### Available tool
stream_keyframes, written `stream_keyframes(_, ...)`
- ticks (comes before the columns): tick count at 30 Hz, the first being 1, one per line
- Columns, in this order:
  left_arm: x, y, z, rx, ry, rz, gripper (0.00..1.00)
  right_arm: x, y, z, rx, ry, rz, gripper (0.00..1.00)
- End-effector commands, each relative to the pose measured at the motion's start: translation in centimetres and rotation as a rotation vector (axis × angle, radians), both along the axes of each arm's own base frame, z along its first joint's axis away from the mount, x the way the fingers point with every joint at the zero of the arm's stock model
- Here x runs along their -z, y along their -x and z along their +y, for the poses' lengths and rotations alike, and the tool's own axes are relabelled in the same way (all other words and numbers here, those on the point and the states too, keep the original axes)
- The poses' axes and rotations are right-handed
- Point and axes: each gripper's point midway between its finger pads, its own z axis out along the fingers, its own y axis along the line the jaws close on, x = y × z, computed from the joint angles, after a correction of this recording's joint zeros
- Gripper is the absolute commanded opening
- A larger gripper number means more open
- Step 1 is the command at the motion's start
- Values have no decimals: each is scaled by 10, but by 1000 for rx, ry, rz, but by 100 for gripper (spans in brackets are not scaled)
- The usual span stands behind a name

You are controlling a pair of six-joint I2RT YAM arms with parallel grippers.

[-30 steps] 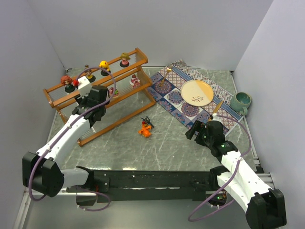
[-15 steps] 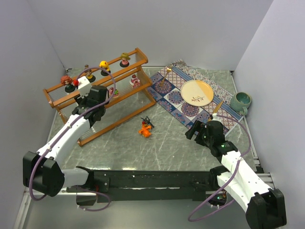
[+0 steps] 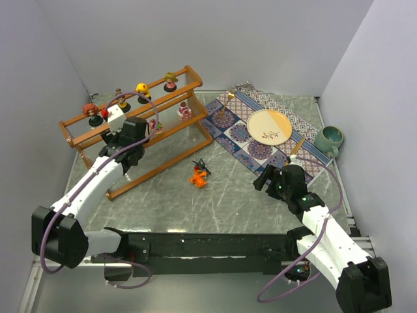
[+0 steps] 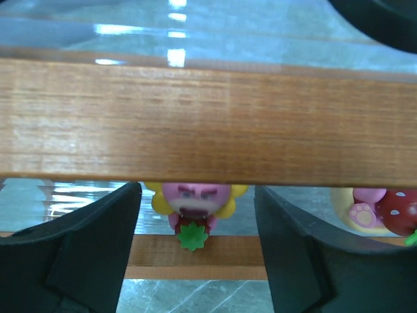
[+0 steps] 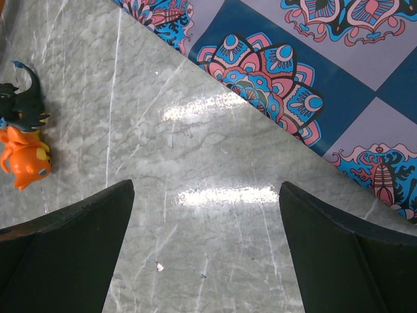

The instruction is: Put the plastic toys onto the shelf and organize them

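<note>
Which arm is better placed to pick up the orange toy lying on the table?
Probably the right. The right gripper hangs open and empty over the table, with the orange toy in its wrist view. The left gripper is at the shelf, open around a flower toy.

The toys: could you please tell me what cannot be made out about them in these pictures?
Flower toy, left wrist view: top hidden behind the rail.
Pink toy, left wrist view: cut off by a finger and the right edge.
Orange toy and black toy, right wrist view: partly cut off at the left edge.
Top-tier toys, top view: too small to show faces.
</note>
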Motion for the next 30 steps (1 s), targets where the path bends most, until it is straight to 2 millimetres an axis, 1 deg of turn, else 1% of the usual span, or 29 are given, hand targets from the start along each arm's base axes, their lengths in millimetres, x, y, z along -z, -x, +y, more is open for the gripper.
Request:
stream_keyframes(1,-11,1,0,9,16,-37,76,-6,-7,3,-16,0,-39,99)
stream_keyframes(4,-12,0,-1,13,19,-45,77,-5,-7,3,-18,-2,-32,99)
stream_keyframes(7,-6,1,-2,12,29,-27,75,-5,-7,4,-20,-6,-30,99)
stream_keyframes(11,-7,3,-3,8,43,-26,75,-5,-6,3,-20,2,-29,99)
stream_keyframes(20,-22,17,-9,34,121,-69,79,-5,-6,5,-26,-7,-29,99)
stream_keyframes(23,-30,22,-15,63,156,-92,81,-7,-8,7,-39,-10,-39,99)
stream_keyframes(25,-36,27,-22,80,175,-109,81,-8,-8,12,-64,-21,-41,99)
stream_keyframes(28,-44,35,-38,127,202,-124,81,-13,-10,22,-106,-62,-60,98)
stream_keyframes(29,-44,38,-50,163,210,-120,81,-13,-10,25,-117,-77,-62,98)
stream_keyframes(30,-45,41,-57,178,221,-120,81,-18,-11,31,-144,-103,-81,98)
